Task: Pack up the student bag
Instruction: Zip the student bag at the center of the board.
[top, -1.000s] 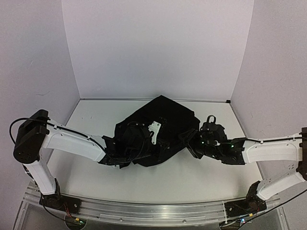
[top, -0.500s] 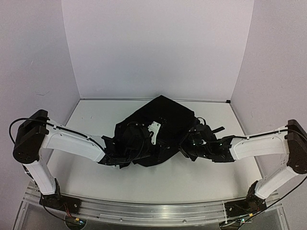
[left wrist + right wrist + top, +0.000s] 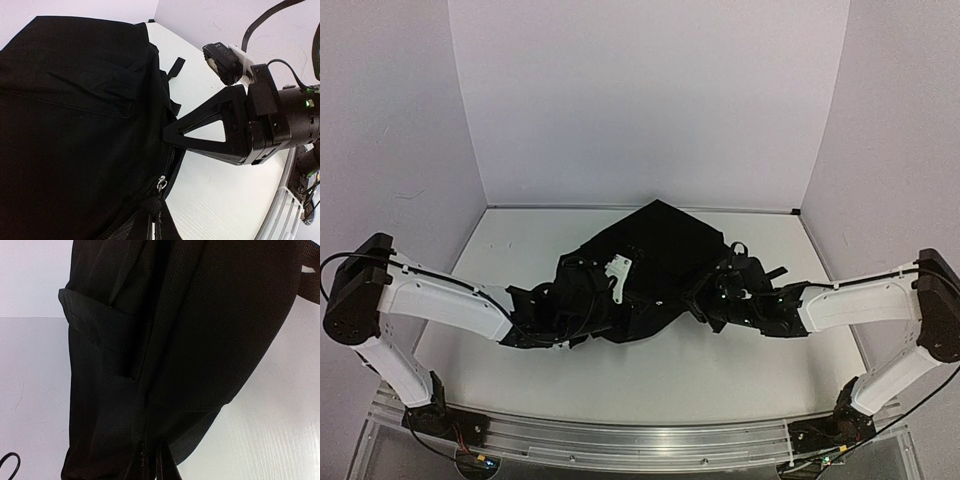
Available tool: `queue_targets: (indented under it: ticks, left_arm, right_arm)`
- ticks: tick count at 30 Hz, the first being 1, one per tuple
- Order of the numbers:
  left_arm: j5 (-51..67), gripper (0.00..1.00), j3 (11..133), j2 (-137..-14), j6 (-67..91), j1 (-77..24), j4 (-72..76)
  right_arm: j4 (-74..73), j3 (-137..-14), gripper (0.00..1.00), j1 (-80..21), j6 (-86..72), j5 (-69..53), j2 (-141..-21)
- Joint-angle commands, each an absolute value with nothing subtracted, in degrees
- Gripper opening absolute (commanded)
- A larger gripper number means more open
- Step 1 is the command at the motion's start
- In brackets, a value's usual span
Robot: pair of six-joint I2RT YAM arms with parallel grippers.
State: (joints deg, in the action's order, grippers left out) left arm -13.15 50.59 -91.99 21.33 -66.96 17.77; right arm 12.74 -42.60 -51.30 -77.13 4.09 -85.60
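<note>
Two arms: both reaching in at the student bag [image 3: 655, 250], one from each side, meeting along its near edge
student bag: big, black, soft, slumped in the middle of the white worktop [image 3: 720, 370], a bit toward the back wall; fills most of both wrist views
left fingers [image 3: 605, 305]: squeezed together, no gap, sunk into the bag's near-left edge; pinching the zip's pull tab by the look of it
right fingers [image 3: 695, 300]: clamped tight too; in the left wrist view, tip [image 3: 169, 138] right on the bag's side seam, nipping the edge there
zip pull [image 3: 161, 183]: small, silvery, on the seam just below that tip, not touching it
strap [image 3: 175, 67]: black webbing poking out from the bag's edge onto the worktop, farther along the same side
right wrist view: bag [image 3: 200, 340] super close, a folded flap sticking out on the left, bare worktop on both sides; own fingertips too dark against the fabric to pick out, can't tell exactly what's between them from here
</note>
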Motion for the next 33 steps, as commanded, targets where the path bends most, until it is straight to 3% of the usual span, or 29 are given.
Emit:
queue_targets:
  ticks: [1, 20, 33]
  left_arm:
    - [-16.56, 0.00, 48.96, -83.46, 21.46, -65.32, 16.49]
    - [-3.44, 0.00, 49.46, -77.92, 21.04, -56.80, 13.06]
    - [-0.55, 0.00, 47.84, -75.13, 22.95, -55.26, 10.11]
  right_arm:
    - [8.44, -40.61, 0.00, -45.54, -75.27, 10.41, -84.87]
    - [8.44, -39.09, 0.00, -38.72, -72.19, 9.98, -85.44]
    - [9.86, -39.06, 0.00, -34.05, -65.20, 6.59, -83.27]
